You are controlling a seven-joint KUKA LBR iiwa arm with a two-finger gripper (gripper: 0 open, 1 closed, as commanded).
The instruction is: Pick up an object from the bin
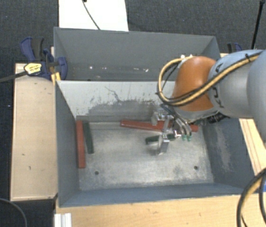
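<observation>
Gripper point(163, 143) aperture cannot be told; the dark-green block point(150, 139) just beside it could be knocked aside if descent is misaligned.

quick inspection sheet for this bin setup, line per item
surface: grey metal bin, floor scuffed
job's things: small dark green piece mid-bin, next to the gripper
clutter: long red stick by the back wall; red bar and dark bar side by side along the left wall
grippers: gripper low over mid-bin
cables: yellow and black cables looped round the orange wrist cover
surroundings: dark carpet
</observation>
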